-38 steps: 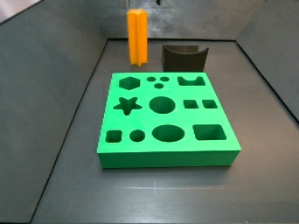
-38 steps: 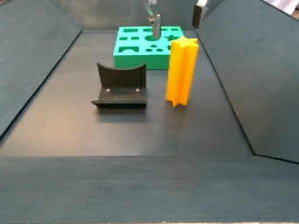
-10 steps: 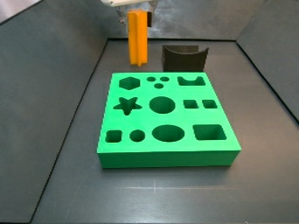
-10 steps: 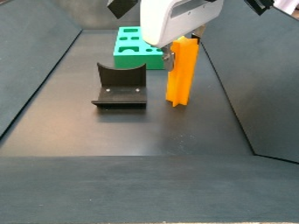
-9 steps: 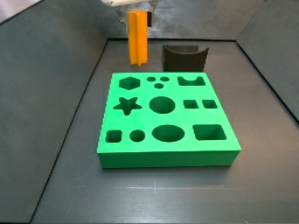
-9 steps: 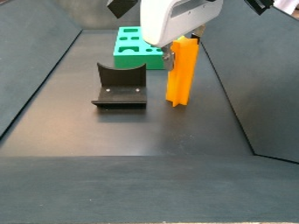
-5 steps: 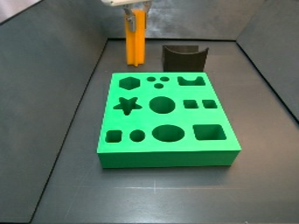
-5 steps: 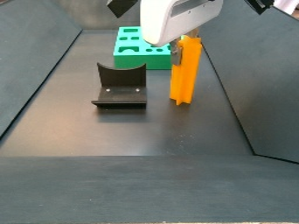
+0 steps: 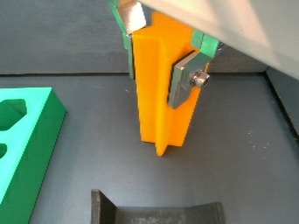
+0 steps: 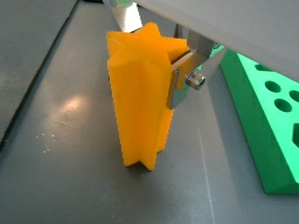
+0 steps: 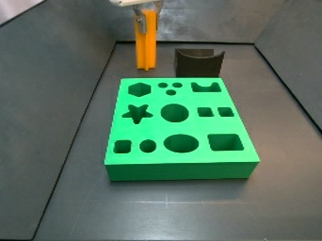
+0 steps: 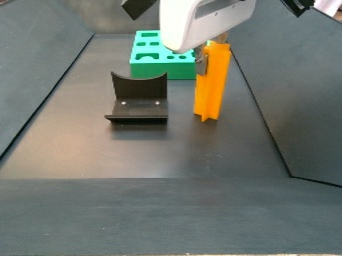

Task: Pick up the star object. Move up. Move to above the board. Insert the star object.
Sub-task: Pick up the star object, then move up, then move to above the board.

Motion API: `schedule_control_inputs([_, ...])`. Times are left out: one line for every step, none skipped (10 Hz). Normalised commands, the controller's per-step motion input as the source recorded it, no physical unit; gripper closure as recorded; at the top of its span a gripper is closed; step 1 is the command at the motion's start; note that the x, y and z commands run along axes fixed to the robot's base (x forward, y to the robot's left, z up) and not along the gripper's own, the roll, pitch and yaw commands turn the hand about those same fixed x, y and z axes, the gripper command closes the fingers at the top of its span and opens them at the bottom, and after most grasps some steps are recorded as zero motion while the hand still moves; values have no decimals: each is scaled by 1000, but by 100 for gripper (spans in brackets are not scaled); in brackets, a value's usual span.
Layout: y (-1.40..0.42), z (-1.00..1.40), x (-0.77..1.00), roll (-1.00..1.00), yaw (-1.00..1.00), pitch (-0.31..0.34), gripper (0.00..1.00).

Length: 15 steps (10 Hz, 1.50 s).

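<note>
The star object (image 11: 146, 42) is a tall bright-orange prism, upright at the far end of the floor behind the board (image 11: 176, 132). My gripper (image 9: 158, 61) is shut on its upper part, and one silver finger (image 9: 187, 79) presses flat against its side. Both wrist views show this grip; in a wrist view the gripper (image 10: 146, 70) has its far finger hidden behind the prism. In a side view the star object (image 12: 211, 85) hangs below the white gripper body (image 12: 203, 25), its foot at or just above the floor. The green board (image 12: 167, 55) lies in front of it.
The dark curved fixture (image 11: 199, 62) stands beside the star object, behind the board; it also shows in a side view (image 12: 136, 98) and a wrist view (image 9: 158, 213). Sloping grey walls enclose the floor on both sides. The board's edge shows in both wrist views (image 9: 24, 149) (image 10: 268, 114).
The gripper came down over the star object and shut on it. In the last second the star object shifted and turned slightly in the grip; board and fixture have not moved.
</note>
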Motion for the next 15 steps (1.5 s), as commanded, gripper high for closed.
schedule_control_inputs([0,0,0,0,0,0,100])
schedule_control_inputs([0,0,0,0,0,0,100])
schedule_control_inputs([0,0,0,0,0,0,100])
schedule_control_inputs([0,0,0,0,0,0,100])
schedule_control_inputs([0,0,0,0,0,0,100])
schedule_control_inputs([0,0,0,0,0,0,100])
schedule_control_inputs([0,833,0,0,0,0,100])
schedule_control_inputs([26,812,33,-1,-29,-20,100])
schedule_control_inputs([14,667,22,-25,-26,1,100])
schedule_control_inputs([4,522,15,-49,-21,21,100])
schedule_control_inputs([3,369,12,-72,-15,33,100])
schedule_control_inputs([1,215,12,-91,-14,44,100])
schedule_control_inputs([142,1000,-384,201,-16,-60,100])
schedule_control_inputs([142,1000,-393,193,-17,-57,100])
schedule_control_inputs([112,1000,-365,169,-21,-78,100])
